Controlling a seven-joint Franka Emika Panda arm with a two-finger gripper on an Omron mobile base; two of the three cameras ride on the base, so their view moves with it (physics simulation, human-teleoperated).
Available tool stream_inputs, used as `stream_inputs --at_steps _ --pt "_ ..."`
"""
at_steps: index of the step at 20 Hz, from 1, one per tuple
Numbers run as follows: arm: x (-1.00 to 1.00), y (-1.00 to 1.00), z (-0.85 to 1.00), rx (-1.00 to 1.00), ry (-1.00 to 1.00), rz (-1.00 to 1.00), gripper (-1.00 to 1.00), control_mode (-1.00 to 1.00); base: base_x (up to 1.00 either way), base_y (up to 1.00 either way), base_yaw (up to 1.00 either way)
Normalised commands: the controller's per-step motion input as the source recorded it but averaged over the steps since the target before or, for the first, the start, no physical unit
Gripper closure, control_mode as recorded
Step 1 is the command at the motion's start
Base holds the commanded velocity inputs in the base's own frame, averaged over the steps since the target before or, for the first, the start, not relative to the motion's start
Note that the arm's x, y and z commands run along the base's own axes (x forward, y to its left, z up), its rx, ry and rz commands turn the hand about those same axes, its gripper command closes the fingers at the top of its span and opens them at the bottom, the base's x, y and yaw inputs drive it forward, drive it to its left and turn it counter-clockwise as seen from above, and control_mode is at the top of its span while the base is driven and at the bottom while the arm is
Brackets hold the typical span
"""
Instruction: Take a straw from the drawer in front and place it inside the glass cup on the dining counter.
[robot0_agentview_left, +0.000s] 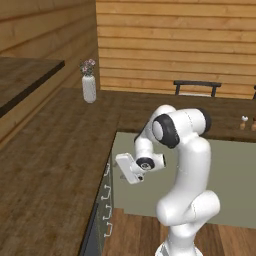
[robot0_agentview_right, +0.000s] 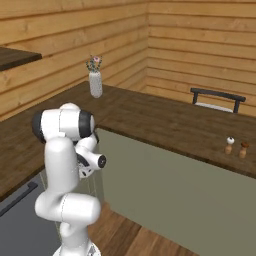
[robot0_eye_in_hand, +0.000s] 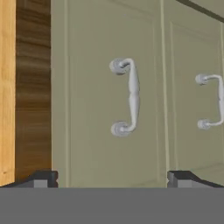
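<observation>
Left base view
Arm: the white arm rises from the lower right and bends over to the left, its hand turned toward the sage-green cabinet fronts below the counter edge.
Gripper (robot0_agentview_left: 125, 172): held low, just off the counter's side edge; from this side the fingers cannot be told apart.
Dining counter (robot0_agentview_left: 55, 150): dark-brown planks running along the left and across the back, over a pale green base.
Drawer fronts (robot0_agentview_left: 106, 192): a column of pale green fronts with small light handles, seen edge-on under the counter's near edge.
Vase (robot0_agentview_left: 89, 86): white, with flowers, upright near the counter's far corner.
Shakers (robot0_agentview_left: 243, 122): small, near the counter's right end.

Right base view
Arm: rises from the lower left, elbow folded, hand pointing down and left toward the cabinets.
Counter: wraps from the left edge to the right; the vase (robot0_agentview_right: 95, 82) stands at its far corner, and two shakers (robot0_agentview_right: 229, 145) stand near the right front edge.
Chair (robot0_agentview_right: 218, 99): its dark back shows beyond the counter's far edge.

Hand view
Fingers (robot0_eye_in_hand: 43, 178): spread wide, one tip at each lower corner, nothing between them.
Drawer (robot0_eye_in_hand: 109, 96): closed, its flat green front facing the hand, a pale curved handle (robot0_eye_in_hand: 129, 97) centred between the tips and apart from them.
Second handle (robot0_eye_in_hand: 212, 101): on the neighbouring front at the right edge.
Straw and glass cup: cannot be told from these pictures.
</observation>
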Motion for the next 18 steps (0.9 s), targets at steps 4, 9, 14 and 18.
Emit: stream_inputs --at_steps 4,9,14,18 --pt "0.31 0.0 -0.36 0.06 0.0 0.0 -1.0 -1.0 0.0 0.0 0.0" --pt "0.29 0.07 -0.22 0.07 0.0 0.0 -1.0 -1.0 0.0 0.0 0.0" --pt "0.26 0.26 -0.29 0.01 0.0 0.0 -1.0 -1.0 0.0 0.0 0.0" --pt "0.24 0.44 -0.3 0.0 0.0 0.0 -1.0 -1.0 0.0 0.0 0.0"
